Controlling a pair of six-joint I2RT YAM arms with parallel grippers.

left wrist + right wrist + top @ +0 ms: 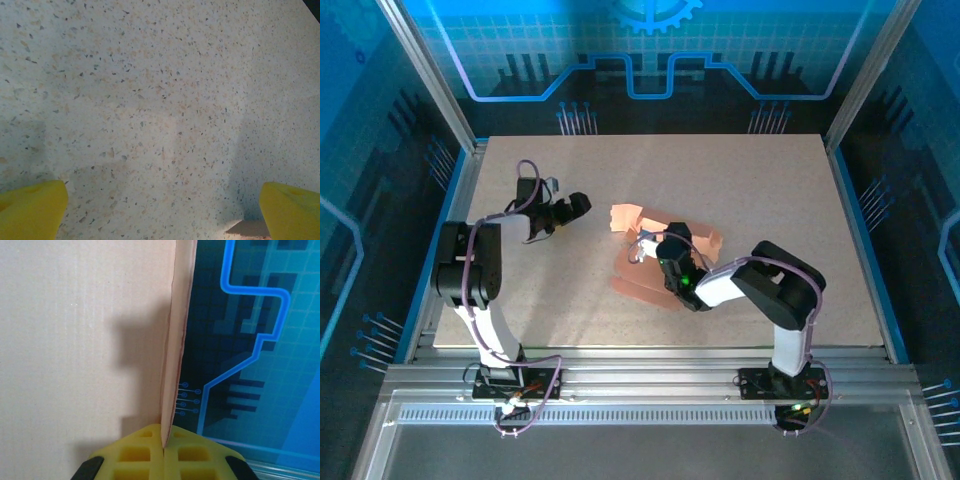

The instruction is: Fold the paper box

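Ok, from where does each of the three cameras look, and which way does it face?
Top external: above and behind the arms, facing down at the table; both arms show, with left gripper and right gripper.
Left wrist: on the left arm, facing down at the table; its yellow fingertips stand wide apart.
Right wrist: on the right arm, facing the blue wall; its fingers are shut on the paper box.
Shared: top external and right wrist both show the paper box gripped.
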